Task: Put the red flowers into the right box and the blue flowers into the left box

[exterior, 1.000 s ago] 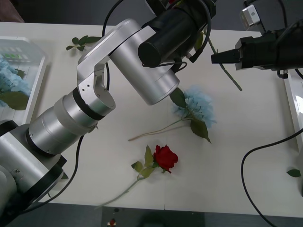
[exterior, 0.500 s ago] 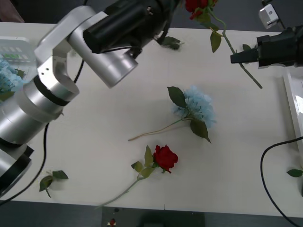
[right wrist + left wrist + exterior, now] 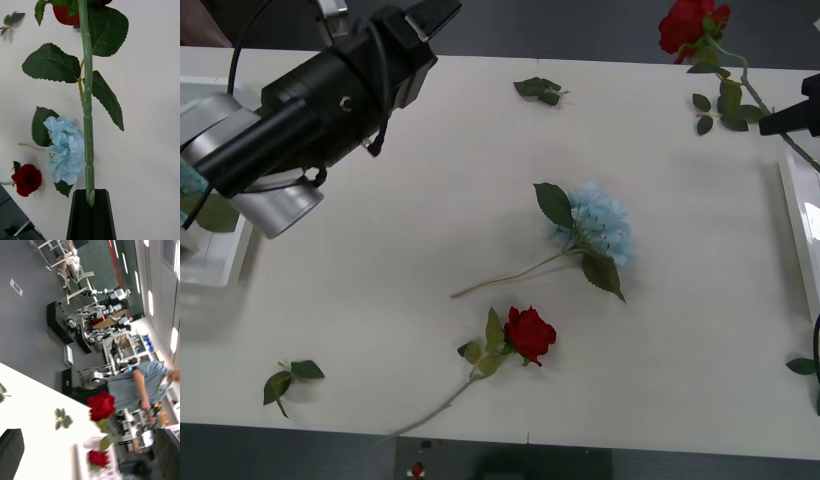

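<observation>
My right gripper (image 3: 786, 122) hangs at the table's far right edge, just behind the right box (image 3: 798, 215), a white tray. Its black fingers (image 3: 79, 213) are shut on the stem of a red flower (image 3: 688, 22) whose bloom is held up over the back edge. Another red flower (image 3: 530, 333) lies near the front middle, and a blue flower (image 3: 597, 224) lies just behind it. My left gripper (image 3: 430, 16) is raised over the back left, open, with its fingers (image 3: 10, 447) apart and nothing between them. The left box (image 3: 220, 268) holds a blue flower (image 3: 186, 184).
Loose leaf sprigs lie at the back middle (image 3: 540, 90), the front left (image 3: 290, 380) and the front right (image 3: 800, 365). My left arm (image 3: 290, 120) overhangs the left box. In the left wrist view a red bloom (image 3: 98, 458) rests in the white tray (image 3: 79, 465).
My left arm has swung from the middle of the table back to the left. The right gripper has carried the red flower to the right, up to the white box.
</observation>
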`<state>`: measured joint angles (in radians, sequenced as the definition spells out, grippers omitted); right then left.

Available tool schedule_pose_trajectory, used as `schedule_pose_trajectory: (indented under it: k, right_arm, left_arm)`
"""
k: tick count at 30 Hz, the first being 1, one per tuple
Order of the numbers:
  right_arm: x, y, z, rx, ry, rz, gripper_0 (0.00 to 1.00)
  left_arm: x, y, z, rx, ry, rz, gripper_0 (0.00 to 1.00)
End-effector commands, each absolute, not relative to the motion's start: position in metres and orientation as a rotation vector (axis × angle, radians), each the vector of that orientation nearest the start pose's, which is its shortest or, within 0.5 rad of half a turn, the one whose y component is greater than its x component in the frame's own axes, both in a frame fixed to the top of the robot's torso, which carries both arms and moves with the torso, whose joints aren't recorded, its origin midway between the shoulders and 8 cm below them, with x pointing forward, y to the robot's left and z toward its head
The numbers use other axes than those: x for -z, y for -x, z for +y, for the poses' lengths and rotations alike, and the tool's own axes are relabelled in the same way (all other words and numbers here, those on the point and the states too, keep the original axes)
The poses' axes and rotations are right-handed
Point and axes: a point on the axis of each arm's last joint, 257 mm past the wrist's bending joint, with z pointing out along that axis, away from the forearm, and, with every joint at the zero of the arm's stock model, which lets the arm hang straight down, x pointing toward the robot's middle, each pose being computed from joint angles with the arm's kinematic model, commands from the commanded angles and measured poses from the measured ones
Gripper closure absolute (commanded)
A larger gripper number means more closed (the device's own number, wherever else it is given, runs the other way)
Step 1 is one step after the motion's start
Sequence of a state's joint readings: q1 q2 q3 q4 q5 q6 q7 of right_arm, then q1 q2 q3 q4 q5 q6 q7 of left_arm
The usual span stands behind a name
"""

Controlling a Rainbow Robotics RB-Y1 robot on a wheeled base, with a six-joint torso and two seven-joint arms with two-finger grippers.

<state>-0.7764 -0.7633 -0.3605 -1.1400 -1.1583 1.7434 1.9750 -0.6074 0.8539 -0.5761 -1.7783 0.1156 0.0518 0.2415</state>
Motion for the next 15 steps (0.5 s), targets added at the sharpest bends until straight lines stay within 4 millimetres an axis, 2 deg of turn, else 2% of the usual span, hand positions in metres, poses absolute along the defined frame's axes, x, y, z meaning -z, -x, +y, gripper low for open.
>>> schedule_pose_trajectory:
  k: [1, 5, 6, 8, 11, 15]
  right_arm:
    - [0.052, -0.535, -0.378, -0.547, 0.303, 2.365, 1.0]
    - [0.059, -0.53, -0.417, -0.442, 0.212, 2.401, 1.0]
    - [0.06, -0.53, -0.422, -0.431, 0.201, 2.402, 1.0]
    - [0.063, -0.525, -0.444, -0.378, 0.153, 2.417, 1.0]
    - [0.069, -0.518, -0.471, -0.322, 0.086, 2.428, 1.0]
    - [0.08, -0.505, -0.502, -0.249, 0.005, 2.458, 1.0]
  left_arm:
    - [-0.001, -0.541, 0.083, 1.155, -0.024, 1.523, 0.0]
    - [0.048, -0.53, 0.092, 0.91, -0.2, 1.53, 0.0]
    - [0.056, -0.529, 0.094, 0.871, -0.224, 1.53, 0.0]
    - [0.087, -0.523, 0.103, 0.733, -0.311, 1.536, 0.0]
    - [0.122, -0.515, 0.121, 0.549, -0.408, 1.54, 0.0]
    - [0.156, -0.511, 0.151, 0.349, -0.425, 1.55, 0.0]
